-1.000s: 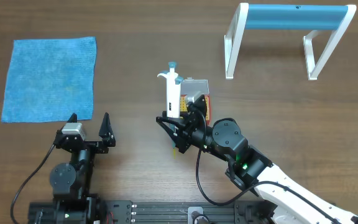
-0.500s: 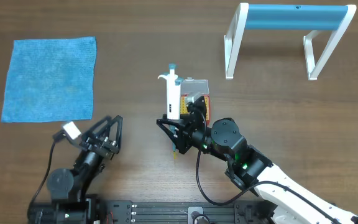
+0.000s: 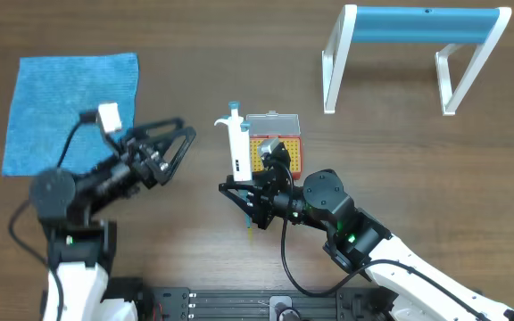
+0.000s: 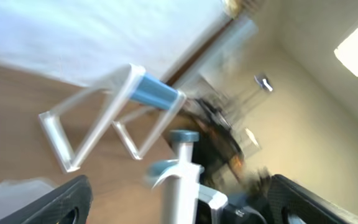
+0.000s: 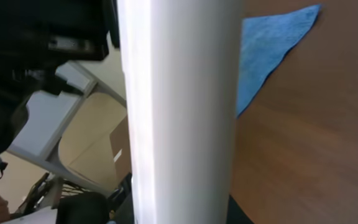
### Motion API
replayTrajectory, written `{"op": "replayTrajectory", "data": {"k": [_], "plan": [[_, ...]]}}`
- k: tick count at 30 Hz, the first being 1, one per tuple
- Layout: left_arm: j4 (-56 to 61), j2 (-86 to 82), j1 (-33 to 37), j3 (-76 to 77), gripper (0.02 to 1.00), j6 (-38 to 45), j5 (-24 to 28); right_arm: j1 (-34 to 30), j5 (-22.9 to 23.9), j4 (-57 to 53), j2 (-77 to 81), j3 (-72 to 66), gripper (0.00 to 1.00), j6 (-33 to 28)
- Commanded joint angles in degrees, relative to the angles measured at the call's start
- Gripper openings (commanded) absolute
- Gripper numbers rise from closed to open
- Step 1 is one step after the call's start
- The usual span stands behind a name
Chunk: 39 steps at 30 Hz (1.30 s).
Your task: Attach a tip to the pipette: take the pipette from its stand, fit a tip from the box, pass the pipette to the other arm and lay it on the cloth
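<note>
Top view. Grips the white pipette [image 3: 236,147] in the right pincer [image 3: 242,185], clamped round its lower body, over the middle of the desk [image 3: 194,53]. Points the blue plunger end up the picture, just beside the tip box [image 3: 275,125], on the box's left side. Shows a small yellow bit [image 3: 250,228] below that pincer, too small to tell what. Spreads the left pincer [image 3: 175,147] wide, aimed toward the pipette, near it but apart, holding nothing. Lays the blue cloth [image 3: 70,111] flat at far left, nothing resting on it. Sets the white-and-blue stand [image 3: 418,27] at top right, well apart from both pincers.

Left wrist view. Frames the pipette's blue-capped top between the two dark fingers [image 4: 61,202], set far apart, no contact with it. Catches the stand tilted farther off, blue bar on white legs.

Right wrist view. Puts the pipette's white barrel right against the lens, upright across the middle. Cannot read the grip from here, own fingers hidden. Shows a corner of the cloth on the brown desk beyond.
</note>
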Motion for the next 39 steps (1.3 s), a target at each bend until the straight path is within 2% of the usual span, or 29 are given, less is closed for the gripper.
{"op": "replayTrajectory", "data": {"k": [1, 3, 6, 9, 12, 13, 14, 15, 22, 27, 29, 30, 31, 32, 39], "plan": [[8.5, 15.5, 0.0, 8.8, 0.915, 1.7, 18.4, -0.3, -3.3, 1.0, -0.5, 0.0, 0.071, 0.5], [10.2, 19.9, -1.2, 10.0, 0.917, 1.7, 21.0, -0.3, -3.3, 2.4, -0.5, 0.0, 0.071, 0.5], [13.3, 22.6, -6.4, 10.0, 0.919, 1.7, 21.2, -0.3, -3.7, 6.7, -0.5, 0.0, 0.071, 0.5], [16.6, 24.4, -13.3, 10.0, 0.919, 1.7, 19.6, -0.3, -3.7, 7.2, -0.5, 0.0, 0.071, 0.5], [19.2, 24.5, -16.5, 10.0, 0.919, 1.8, 17.3, -0.3, -3.7, 7.2, -0.5, 0.0, 0.071, 0.5], [19.8, 24.5, -16.8, 10.0, 0.906, 1.7, 17.3, -0.3, -3.7, 7.2, -0.5, 0.0, 0.069, 0.5], [19.8, 24.5, -16.8, 10.0, 0.818, 1.7, 17.3, -0.3, -3.7, 7.1, -0.5, 0.0, 0.071, 0.5], [19.8, 24.5, -16.8, 10.0, 0.783, 1.7, 17.3, -0.3, -3.7, 7.1, -0.5, 0.0, 0.073, 0.4], [19.5, 24.6, -15.6, 9.9, 0.798, 2.4, 14.5, -0.3, -5.8, 6.7, -0.5, 0.0, 0.071, 0.4], [19.5, 24.8, -14.1, 9.9, 0.748, 2.4, 14.4, -0.3, -5.8, 6.5, -0.5, 0.0, 0.071, 0.4], [19.1, 24.9, -14.1, 9.9, 0.649, 2.4, 14.4, -0.3, -5.8, 6.5, -0.5, 0.0, 0.071, 0.4], [16.5, 24.9, -14.1, 9.9, 0.553, 2.4, 14.5, -0.3, -5.8, 6.5, -0.5, 0.0, 0.073, 0.4], [14.6, 24.9, -14.1, 9.9, 0.062, 2.4, 15.0, -0.3, -5.8, 6.5, -0.5, 0.0, 0.071, 0.4], [14.6, 24.9, -14.1, 9.9, 0.029, 2.4, 15.0, -0.3, -5.8, 6.5, -0.5, 0.0, 0.071, 0.4], [14.6, 24.9, -14.1, 9.9, 0.031, 2.4, 14.5, -0.3, -5.8, 6.6, -0.5, 0.0, 0.073, 0.4]]}}
